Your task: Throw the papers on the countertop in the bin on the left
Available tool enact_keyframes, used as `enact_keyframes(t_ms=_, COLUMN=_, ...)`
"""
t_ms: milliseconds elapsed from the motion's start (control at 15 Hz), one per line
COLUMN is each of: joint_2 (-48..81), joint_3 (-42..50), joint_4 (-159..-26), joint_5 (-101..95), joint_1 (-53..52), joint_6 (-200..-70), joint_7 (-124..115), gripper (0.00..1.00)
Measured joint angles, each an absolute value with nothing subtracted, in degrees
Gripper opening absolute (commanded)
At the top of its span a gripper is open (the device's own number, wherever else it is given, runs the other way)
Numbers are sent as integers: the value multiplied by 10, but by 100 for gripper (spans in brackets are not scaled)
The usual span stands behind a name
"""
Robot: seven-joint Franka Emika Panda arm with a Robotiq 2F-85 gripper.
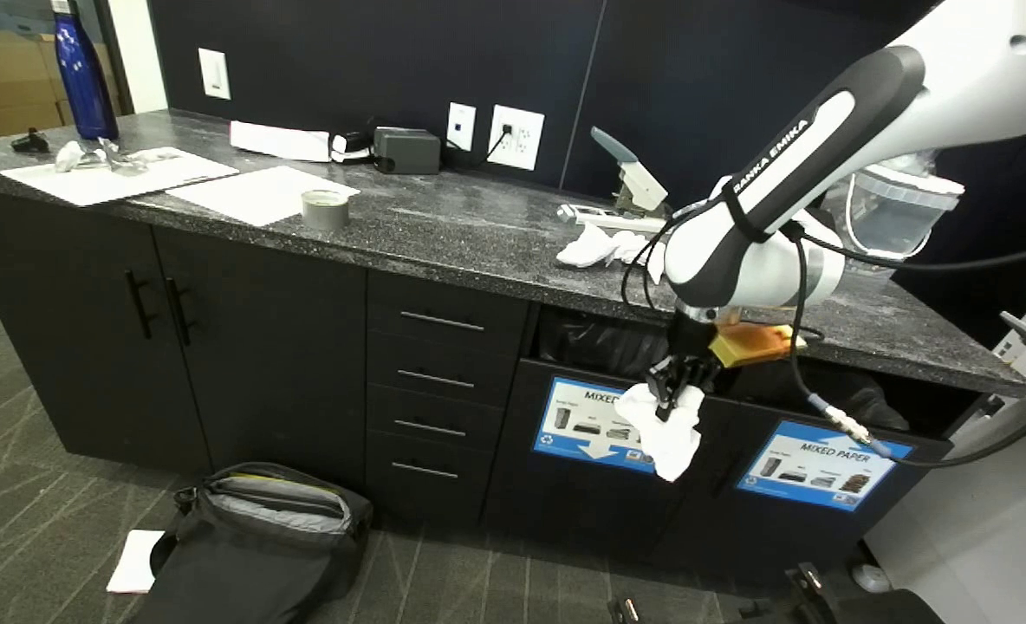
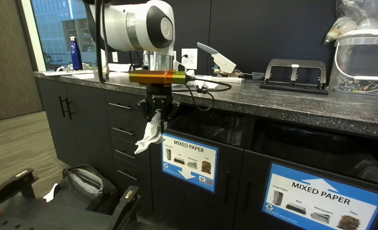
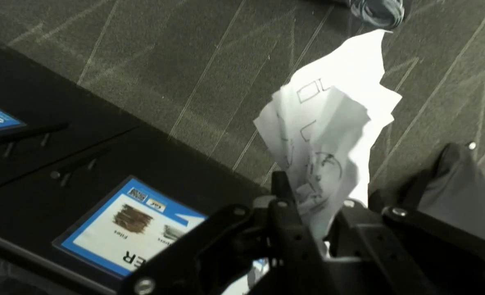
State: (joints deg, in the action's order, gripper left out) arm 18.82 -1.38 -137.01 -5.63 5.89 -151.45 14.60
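My gripper (image 3: 314,200) pinches a crumpled paper (image 1: 671,438), its long axis hanging downward. The left bin (image 1: 595,342) opens behind it, so I reckon I should lift, then reach inward; more papers (image 1: 587,250) lie on the bench (image 1: 461,234).

Papers (image 1: 594,248) on countertop (image 1: 478,234) before stapler (image 1: 643,187); bin (image 1: 600,345) below.

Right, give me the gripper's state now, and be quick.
Gripper: closed, holding a crumpled white paper with dark line drawings on it.
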Motion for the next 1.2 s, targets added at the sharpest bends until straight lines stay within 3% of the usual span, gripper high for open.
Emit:
enact_keyframes(t_ms=533, joint_2=318, joint_3=12, joint_4=-1357, joint_5=-37, joint_1=35, joint_6=-1828, joint_7=12, gripper=19)
enact_keyframes(t_ms=1200, joint_2=444, joint_3=37, joint_4=-1254, joint_5=98, joint_1=8, joint_6=-2057, joint_7=-55, gripper=18)
